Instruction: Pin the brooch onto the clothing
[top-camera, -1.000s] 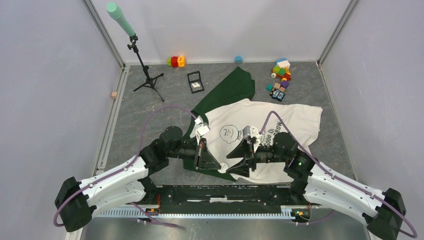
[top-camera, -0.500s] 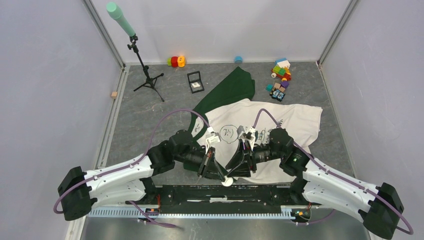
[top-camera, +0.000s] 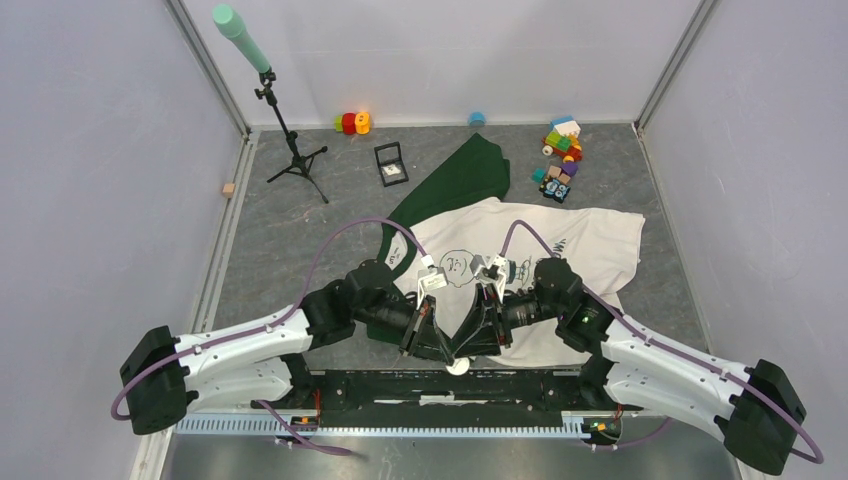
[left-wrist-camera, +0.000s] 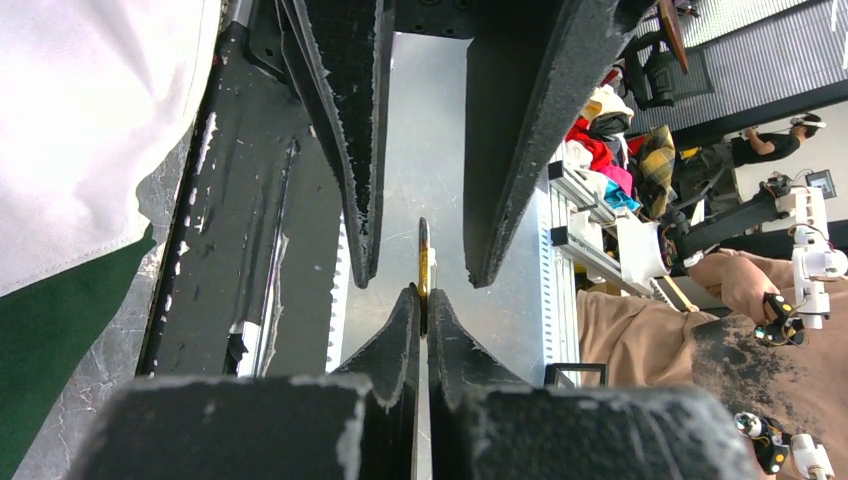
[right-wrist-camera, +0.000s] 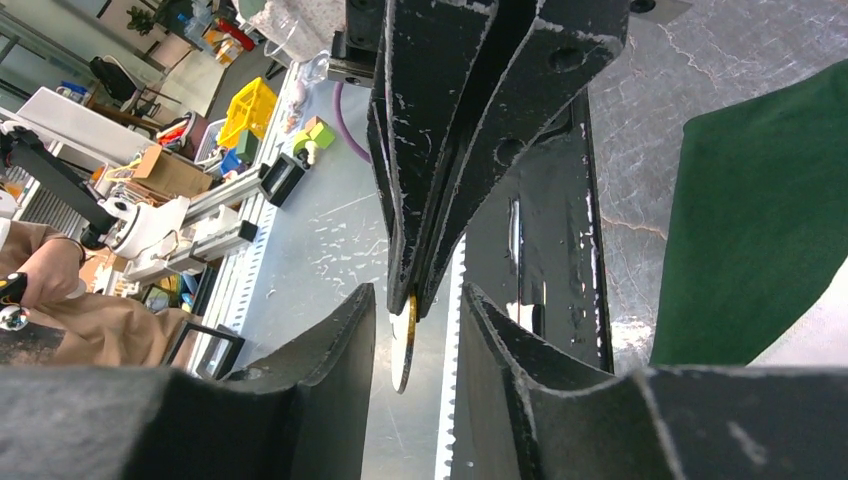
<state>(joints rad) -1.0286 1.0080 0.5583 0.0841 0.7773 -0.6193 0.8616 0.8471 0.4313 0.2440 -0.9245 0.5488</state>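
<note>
Small round white-faced, gold-edged brooch: edge-on in wrist views, pinched in L gripper tips. R gripper agape, straddling it. Vs 1 s ago: both shifted toward near edge.

The brooch shows edge-on only in the wrist views (its face seen from above); the arms cover part of the clothing lettering.

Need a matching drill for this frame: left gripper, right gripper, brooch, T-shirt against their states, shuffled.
1 left gripper
2 right gripper
3 brooch
4 T-shirt

A open, fingers either side of the brooch
B spread on the table
C shut on the brooch
D edge-on in both wrist views, not on the shirt

Pairs: 1-C, 2-A, 3-D, 4-B
</note>
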